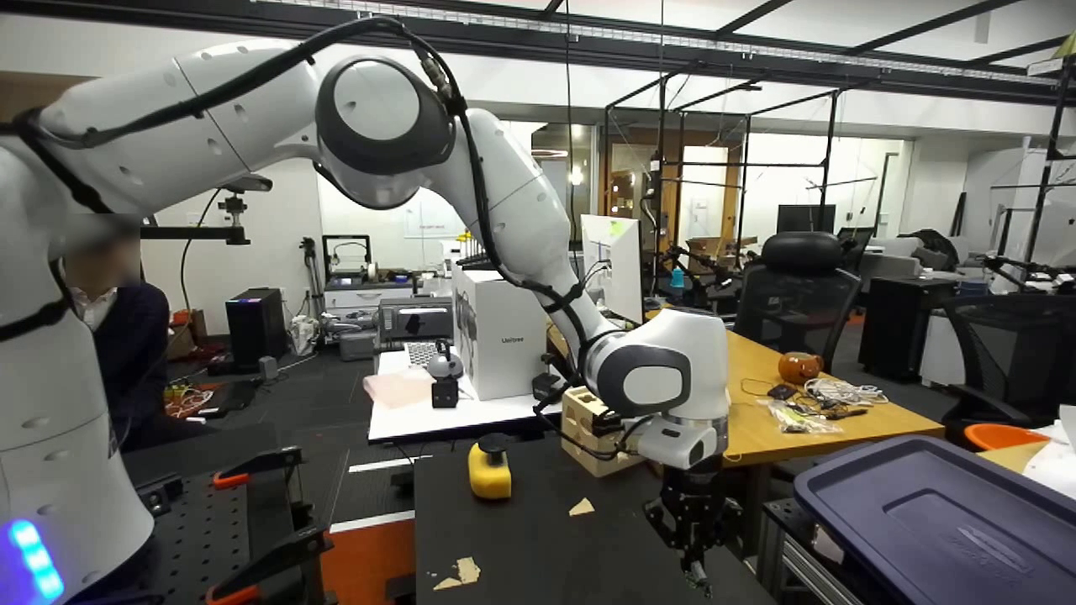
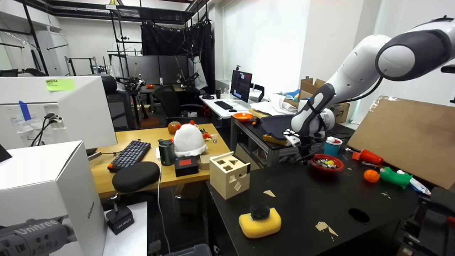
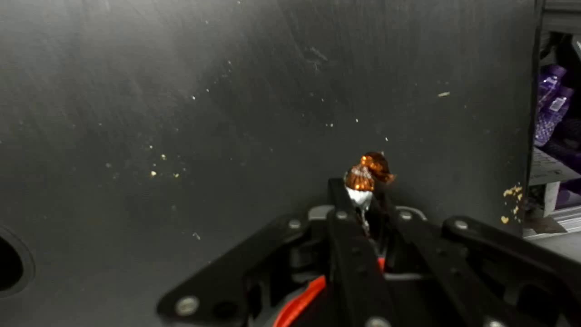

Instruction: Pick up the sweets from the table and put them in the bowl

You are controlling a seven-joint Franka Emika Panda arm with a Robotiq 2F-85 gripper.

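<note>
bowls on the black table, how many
1: the red bowl, in front of the teal cup in an exterior view and near the hand, with what look like wrapped sweets inside. One more could be hidden.

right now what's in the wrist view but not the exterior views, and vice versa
Only the wrist view: an orange foil-wrapped sweet held in the claw, plus purple packages at the right edge.
Only the exterior views: a wooden box and a yellow block.
Shared: the claw, the black table, and the red bowl, in an exterior view and apparently partly at the wrist.
</note>
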